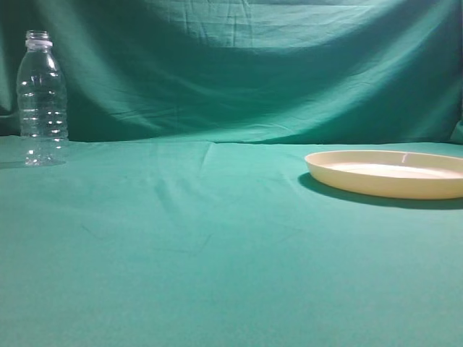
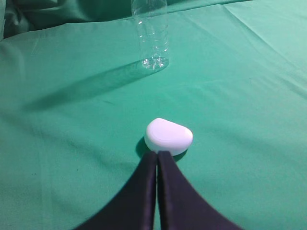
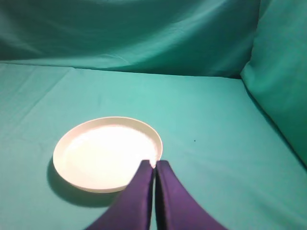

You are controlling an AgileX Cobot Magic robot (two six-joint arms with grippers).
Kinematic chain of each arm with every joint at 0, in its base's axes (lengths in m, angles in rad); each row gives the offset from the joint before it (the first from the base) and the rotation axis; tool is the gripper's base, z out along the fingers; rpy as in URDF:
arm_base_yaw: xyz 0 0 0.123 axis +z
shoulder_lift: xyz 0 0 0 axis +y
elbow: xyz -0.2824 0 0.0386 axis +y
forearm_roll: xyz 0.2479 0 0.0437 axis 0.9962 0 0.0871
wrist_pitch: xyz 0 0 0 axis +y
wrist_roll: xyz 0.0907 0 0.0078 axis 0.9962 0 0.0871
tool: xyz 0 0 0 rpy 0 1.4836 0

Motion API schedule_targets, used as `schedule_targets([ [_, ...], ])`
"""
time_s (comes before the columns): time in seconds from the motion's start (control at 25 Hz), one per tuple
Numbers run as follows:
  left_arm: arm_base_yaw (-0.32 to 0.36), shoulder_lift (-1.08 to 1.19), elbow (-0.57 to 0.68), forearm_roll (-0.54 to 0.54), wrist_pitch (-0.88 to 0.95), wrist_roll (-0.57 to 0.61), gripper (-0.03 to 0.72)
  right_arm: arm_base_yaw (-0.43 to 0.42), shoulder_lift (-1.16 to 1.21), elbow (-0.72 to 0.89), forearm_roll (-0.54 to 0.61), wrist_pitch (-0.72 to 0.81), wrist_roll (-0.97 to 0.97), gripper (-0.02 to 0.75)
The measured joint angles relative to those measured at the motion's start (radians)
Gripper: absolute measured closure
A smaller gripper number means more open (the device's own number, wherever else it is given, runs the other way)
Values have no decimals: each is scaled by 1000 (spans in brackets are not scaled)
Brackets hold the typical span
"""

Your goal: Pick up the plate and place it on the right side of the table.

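The cream-yellow plate (image 1: 387,173) lies flat on the teal-green table (image 1: 217,253) at the right, partly cut off by the frame edge. In the right wrist view the plate (image 3: 105,153) sits ahead and to the left of my right gripper (image 3: 154,163). That gripper's dark jaws are shut together and empty, with the tips overlapping the plate's near-right rim in the picture. My left gripper (image 2: 157,153) is also shut and empty. Neither gripper shows in the exterior view.
A clear empty plastic bottle (image 1: 42,101) stands upright at the far left; it also shows in the left wrist view (image 2: 152,38). A small white rounded object (image 2: 168,135) lies on the cloth just past the left fingertips. A darker green backdrop (image 1: 253,65) hangs behind.
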Motion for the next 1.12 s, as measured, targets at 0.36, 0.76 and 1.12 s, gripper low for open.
schedule_targets([
  [0.36,0,0,0,0,0,0,688,0,-50,221,0,-110,-2,738],
  [0.76,0,0,0,0,0,0,688,0,-50,228,0,-101,25,738],
  [1.12,0,0,0,0,0,0,688,0,-50,228,0,-97,25,738],
])
